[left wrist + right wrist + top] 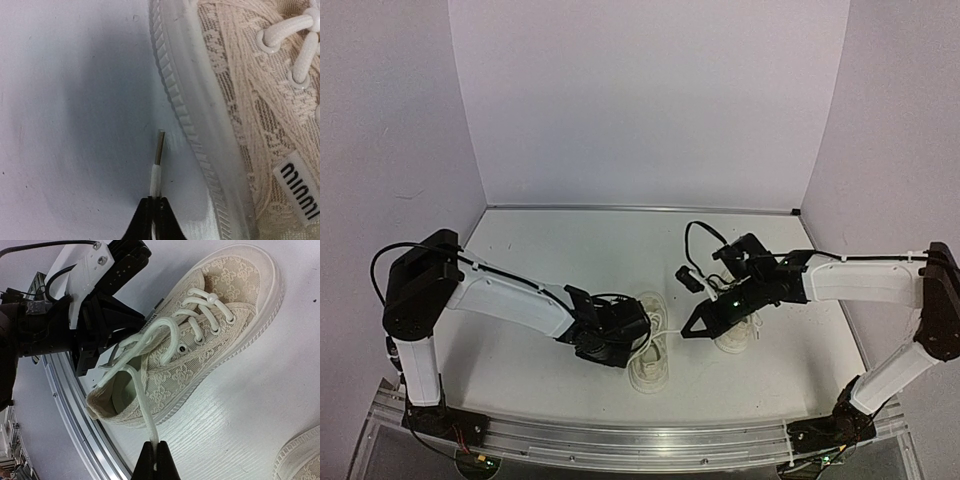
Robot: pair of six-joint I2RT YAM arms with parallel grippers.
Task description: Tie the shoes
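The left shoe (pixel 655 368) and right shoe (pixel 736 342) are pictured side by side at the middle of the table (pixel 570 250), towards its near edge. A lace tip (pixel 156 167) is pinched by the left gripper (pixel 156 202) just beside the left shoe's sole; a lace (pixel 142 400) from its collar is clamped by the right gripper (pixel 155 447)

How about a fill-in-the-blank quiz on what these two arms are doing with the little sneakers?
The left gripper pinches a lace tip beside the ribbed ____ of a shoe. The right gripper pinches the lace, which arches in a ____ over the eyelets. The table holds ____ shoes. Missing: sole, loop, two.
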